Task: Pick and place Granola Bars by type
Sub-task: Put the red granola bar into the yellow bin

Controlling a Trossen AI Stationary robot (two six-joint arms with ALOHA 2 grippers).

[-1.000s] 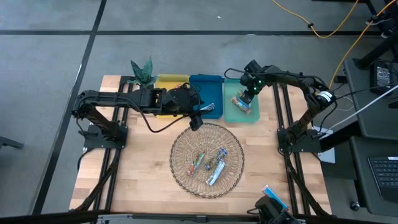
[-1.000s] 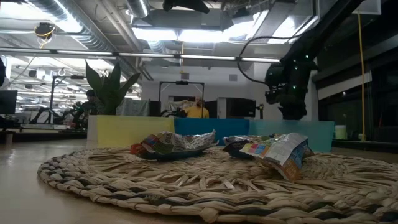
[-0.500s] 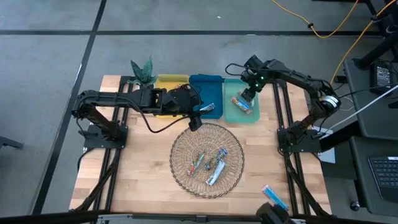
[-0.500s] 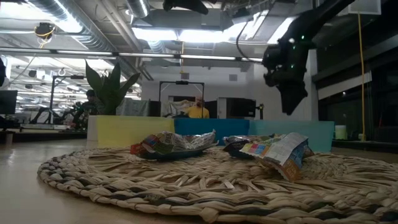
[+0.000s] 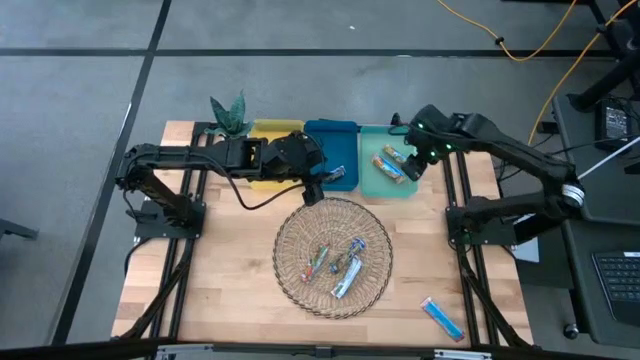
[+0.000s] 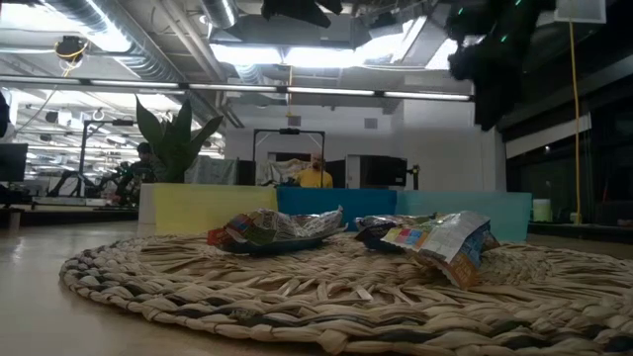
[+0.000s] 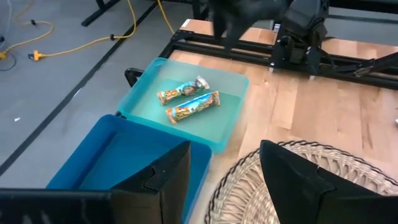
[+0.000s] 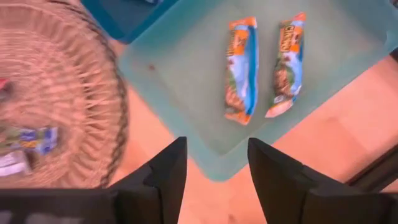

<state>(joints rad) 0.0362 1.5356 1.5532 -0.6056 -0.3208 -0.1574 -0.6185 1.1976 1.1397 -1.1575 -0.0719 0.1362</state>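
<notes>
You look across a wooden table (image 5: 230,290) that stands on a grey floor (image 5: 300,30) crossed by dark lines, with a yellow cable (image 5: 520,45) trailing over it. Behind, ceiling lights (image 6: 297,54) glow under ducts (image 6: 119,35), and a plant (image 6: 173,138) stands at the far edge.

The left arm hides part of the yellow tray (image 5: 268,131).

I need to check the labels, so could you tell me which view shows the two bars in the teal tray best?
The right wrist view: both bars lie side by side, unobstructed and large, in the teal tray. The left wrist view shows them smaller, the high view as small specks, and the low view only the tray's wall.
</notes>
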